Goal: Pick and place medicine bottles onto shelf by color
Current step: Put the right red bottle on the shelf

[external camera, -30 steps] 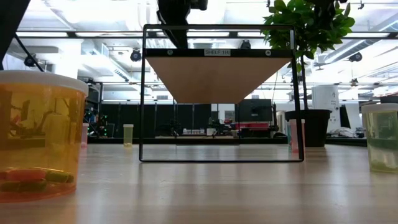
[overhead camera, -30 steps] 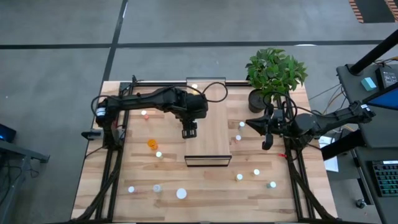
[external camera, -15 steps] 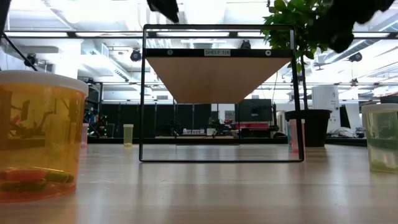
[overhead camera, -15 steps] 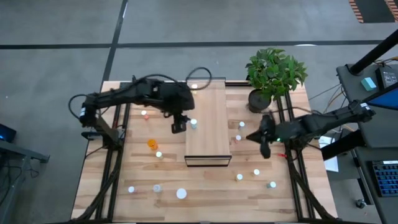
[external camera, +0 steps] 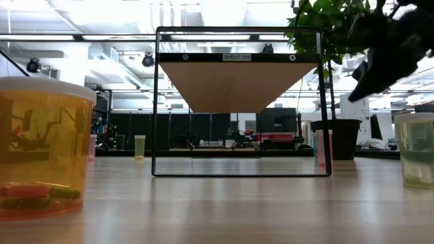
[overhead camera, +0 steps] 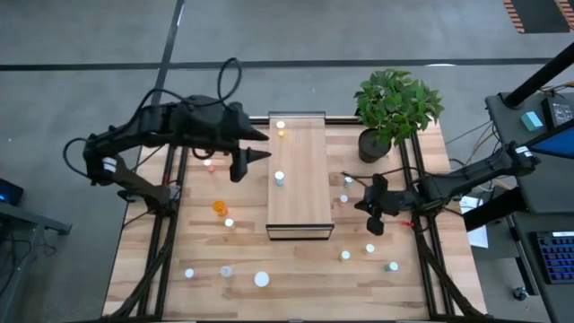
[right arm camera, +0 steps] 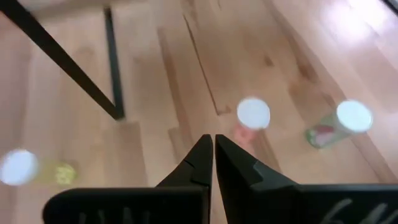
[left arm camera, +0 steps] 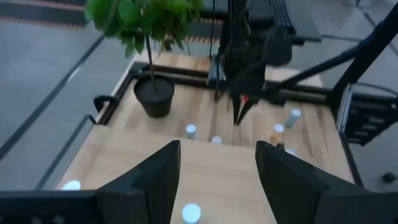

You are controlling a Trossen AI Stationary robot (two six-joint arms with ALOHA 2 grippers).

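Left gripper [overhead camera: 240,167] has pulled back off shelf [overhead camera: 300,193] since earlier frame, jaws open, empty. One bottle [overhead camera: 279,178] now on shelf, another [overhead camera: 281,126] at far end. Right gripper [overhead camera: 376,220] has dropped toward pink bottle [right arm camera: 253,116] on bench [overhead camera: 296,278], jaws closed, nothing held. Bottles likely light, rigid, slippery; grip body under cap.

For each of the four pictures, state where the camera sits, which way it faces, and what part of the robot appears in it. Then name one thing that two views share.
High view: above the table, facing straight down; both arms, the left gripper and the right gripper flank the shelf.
Low view: at tabletop height, facing level through the shelf frame; one dark arm shows at the upper right.
Left wrist view: on the left arm, facing across the shelf; its own open fingers and the right arm beyond.
Right wrist view: on the right arm, facing down at the tabletop; its own shut fingers.
Shared: the potted plant, in the high, low and left wrist views.
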